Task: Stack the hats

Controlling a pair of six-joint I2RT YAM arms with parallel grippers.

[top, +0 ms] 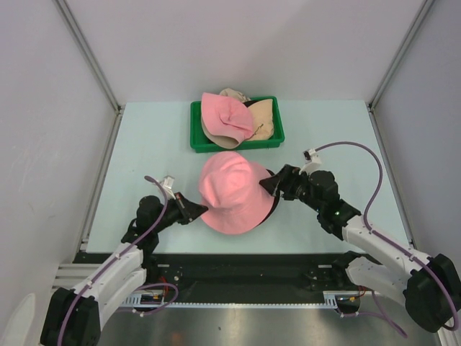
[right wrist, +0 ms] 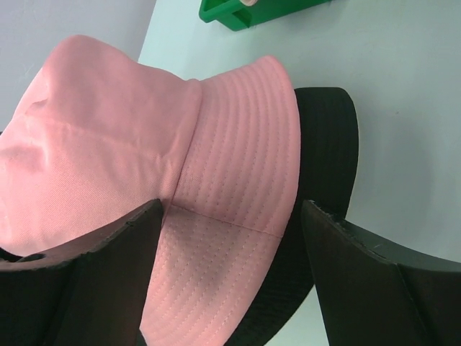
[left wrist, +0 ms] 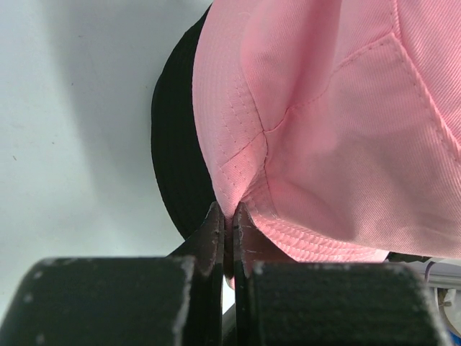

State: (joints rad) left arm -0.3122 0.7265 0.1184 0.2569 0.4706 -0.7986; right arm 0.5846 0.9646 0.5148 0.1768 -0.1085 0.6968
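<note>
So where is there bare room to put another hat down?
Bare table lies left of the green tray and right of it. The middle is crowded: pink hat, left gripper and right gripper at its brim.

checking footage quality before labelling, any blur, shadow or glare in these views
Top external: even light, sharp, no glare on the pink hat. Left wrist: the left gripper, shut on the hat's brim, is out of focus while the stitching is crisp; a soft shadow falls on the table. Right wrist: the open right gripper looks dark and slightly soft.
</note>
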